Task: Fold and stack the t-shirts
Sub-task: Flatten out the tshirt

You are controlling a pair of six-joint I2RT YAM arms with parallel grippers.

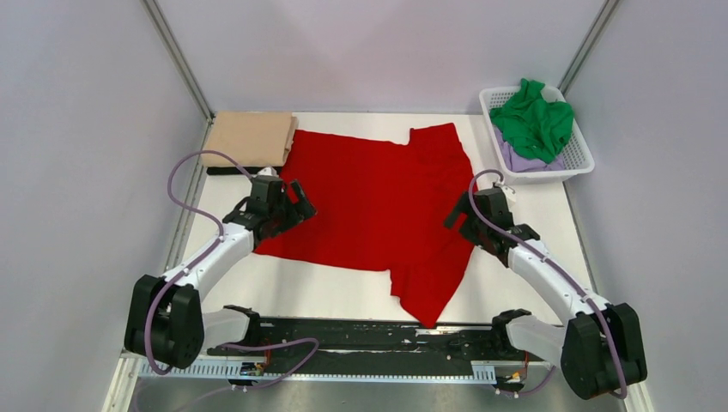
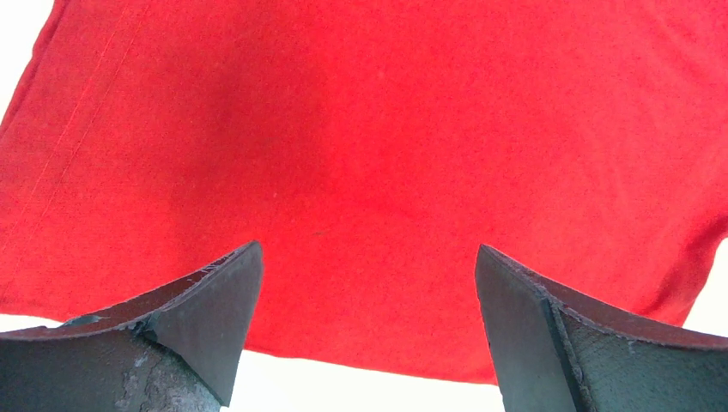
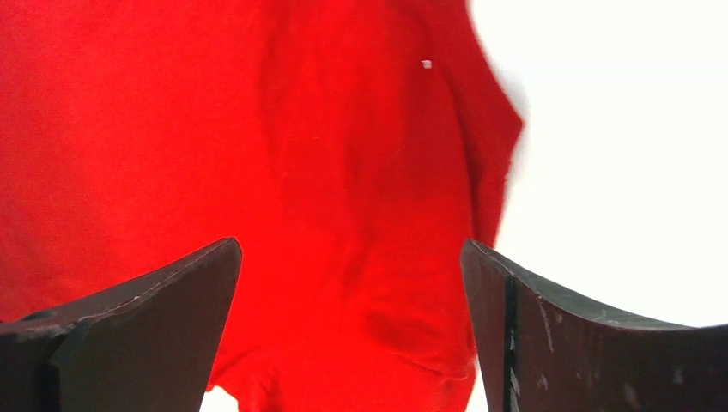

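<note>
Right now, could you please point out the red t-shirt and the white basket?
red t-shirt point(image 1: 369, 206): top external view, middle of its body.
white basket point(image 1: 554, 176): top external view, near rim.

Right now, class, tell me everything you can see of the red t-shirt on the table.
The red t-shirt is plain, bright, soft-looking cloth, spread flat and unfolded on the white table. One short sleeve points toward the far edge, the other toward the arms; that side is wrinkled, the rest smooth. A stitched line shows near one edge. Its far-left corner meets the folded tan shirt. The left fingers and right fingers, both open, are over its opposite edges.
</note>
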